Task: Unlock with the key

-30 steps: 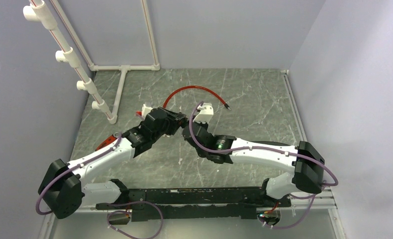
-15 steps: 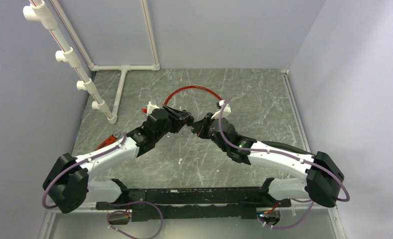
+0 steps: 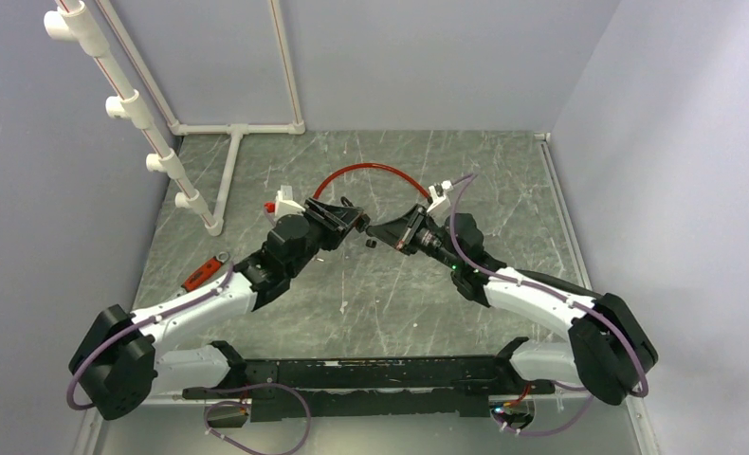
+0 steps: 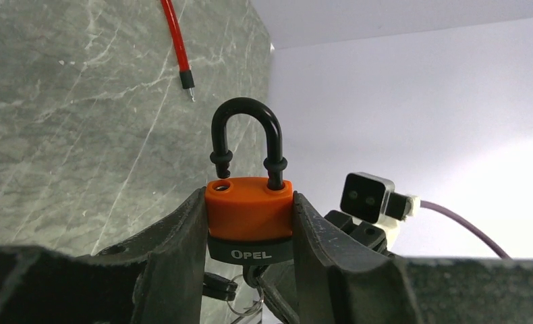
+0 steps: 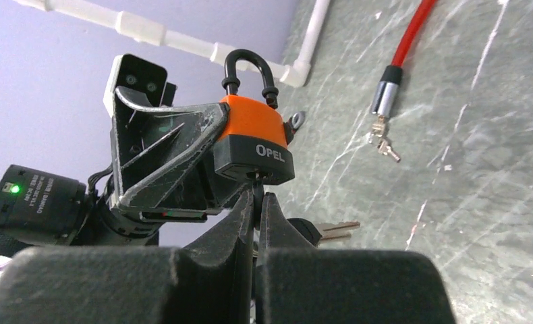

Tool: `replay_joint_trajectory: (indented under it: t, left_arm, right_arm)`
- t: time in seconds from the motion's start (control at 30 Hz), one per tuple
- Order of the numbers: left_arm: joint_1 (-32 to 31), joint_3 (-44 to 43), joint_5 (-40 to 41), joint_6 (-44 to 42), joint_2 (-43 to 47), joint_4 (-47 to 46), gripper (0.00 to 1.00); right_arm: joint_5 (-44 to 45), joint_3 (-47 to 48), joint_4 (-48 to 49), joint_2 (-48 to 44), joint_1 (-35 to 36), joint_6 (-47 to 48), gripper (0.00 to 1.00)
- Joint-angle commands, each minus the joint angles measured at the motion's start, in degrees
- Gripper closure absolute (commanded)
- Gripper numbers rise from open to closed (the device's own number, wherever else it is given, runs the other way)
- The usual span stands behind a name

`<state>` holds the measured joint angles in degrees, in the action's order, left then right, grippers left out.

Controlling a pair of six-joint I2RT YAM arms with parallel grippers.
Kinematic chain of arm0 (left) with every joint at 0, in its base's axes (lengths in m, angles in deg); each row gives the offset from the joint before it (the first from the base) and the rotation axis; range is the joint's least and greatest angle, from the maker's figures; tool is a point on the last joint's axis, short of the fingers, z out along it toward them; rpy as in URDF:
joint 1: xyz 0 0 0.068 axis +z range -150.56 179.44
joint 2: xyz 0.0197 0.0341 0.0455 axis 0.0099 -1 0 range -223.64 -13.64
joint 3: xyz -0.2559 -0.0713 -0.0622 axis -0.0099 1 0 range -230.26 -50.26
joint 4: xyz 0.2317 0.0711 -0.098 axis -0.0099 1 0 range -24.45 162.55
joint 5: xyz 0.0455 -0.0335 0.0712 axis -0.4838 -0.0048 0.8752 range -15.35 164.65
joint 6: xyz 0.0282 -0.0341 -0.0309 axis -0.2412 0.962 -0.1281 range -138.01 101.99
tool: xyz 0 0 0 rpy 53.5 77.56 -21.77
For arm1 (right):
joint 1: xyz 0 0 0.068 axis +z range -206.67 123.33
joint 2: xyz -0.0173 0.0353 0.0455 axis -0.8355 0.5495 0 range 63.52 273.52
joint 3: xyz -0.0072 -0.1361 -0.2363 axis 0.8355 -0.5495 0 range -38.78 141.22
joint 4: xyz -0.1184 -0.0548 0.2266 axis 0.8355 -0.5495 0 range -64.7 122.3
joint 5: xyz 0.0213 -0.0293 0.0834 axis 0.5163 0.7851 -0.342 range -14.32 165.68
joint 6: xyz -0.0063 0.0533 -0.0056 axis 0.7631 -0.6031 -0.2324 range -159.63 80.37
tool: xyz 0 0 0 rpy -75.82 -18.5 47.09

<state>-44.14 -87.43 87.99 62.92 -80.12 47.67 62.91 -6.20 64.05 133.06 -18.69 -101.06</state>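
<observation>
Padlock (image 4: 249, 209), orange over black, sits clamped upright between the fingers of my left gripper (image 4: 249, 202) at mid-table. One leg of its black shackle (image 4: 245, 128) is lifted out of its hole. My right gripper (image 5: 257, 202) meets it from the right, pinched nearly together just under the lock's base on the key (image 5: 256, 181), which is mostly hidden. A spare key (image 5: 336, 229) dangles beside. Red cable (image 3: 366, 171) lies farther back.

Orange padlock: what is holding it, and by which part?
The left gripper clamps the orange-and-black padlock by both sides of its body, black shackle free. The right gripper seems to pinch the key beneath it.
</observation>
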Motion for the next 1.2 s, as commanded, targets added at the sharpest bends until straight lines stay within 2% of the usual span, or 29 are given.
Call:
replay_joint_trajectory:
  t: [0.0,0.23,0.4,0.7,0.97,1.17]
  left_arm:
    - [-5.5,-1.0,-14.0,-4.5,2.6,-5.0,1.0]
    - [-6.0,-0.9,-13.9,-7.5,3.7,-6.2,1.0]
    - [-6.1,-1.0,-14.9,-9.4,4.5,-7.1,1.0]
    - [-6.1,0.9,-15.7,-12.3,8.0,-10.1,1.0]
    - [-6.1,-3.7,-20.0,-22.5,13.4,-5.1,1.0]
    - [-6.1,-3.4,-22.0,-25.7,15.1,-6.0,1.0]
  right_arm:
    - [-4.8,3.5,11.7,2.1,-1.8,-3.7,1.0]
    - [-14.3,4.7,21.6,6.8,-1.9,-6.7,1.0]
    - [-21.0,5.3,33.2,10.8,-2.3,-11.7,1.0]
    - [-20.3,4.6,42.5,13.6,-3.2,-18.5,1.0]
    - [-23.3,8.5,57.3,19.7,-3.3,-29.9,1.0]
    - [-23.1,12.5,64.1,23.0,-3.2,-36.6,1.0]
